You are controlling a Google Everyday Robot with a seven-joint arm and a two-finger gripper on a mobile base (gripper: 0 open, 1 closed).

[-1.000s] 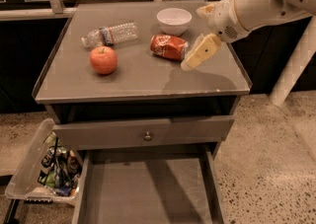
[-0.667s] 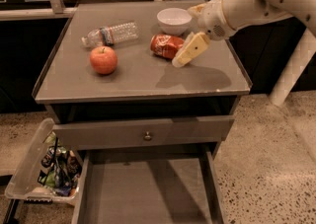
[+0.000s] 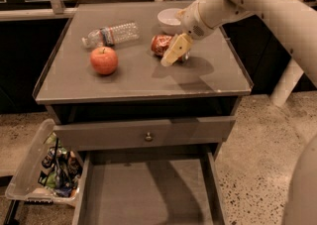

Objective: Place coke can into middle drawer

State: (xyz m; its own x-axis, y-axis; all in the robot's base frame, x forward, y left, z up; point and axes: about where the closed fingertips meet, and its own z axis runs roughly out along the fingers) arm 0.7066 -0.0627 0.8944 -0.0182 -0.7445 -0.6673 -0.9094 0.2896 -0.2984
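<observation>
Well below the gripper (image 3: 174, 50), one middle drawer (image 3: 148, 194) is seen pulled open, with one knobbed drawer (image 3: 143, 132) shut above it. One coke can (image 3: 159, 44) lies touching the gripper, on the side of the one apple (image 3: 104, 60). It is not grasped. The can could be rolled away by an off-centre closure. Beyond are one bottle (image 3: 113, 34) and one bowl (image 3: 168, 18).

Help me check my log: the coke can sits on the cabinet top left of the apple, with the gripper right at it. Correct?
Not quite. The camera view shows the coke can on the cabinet top right of the apple, not left. The gripper is right at it, as stated.
</observation>
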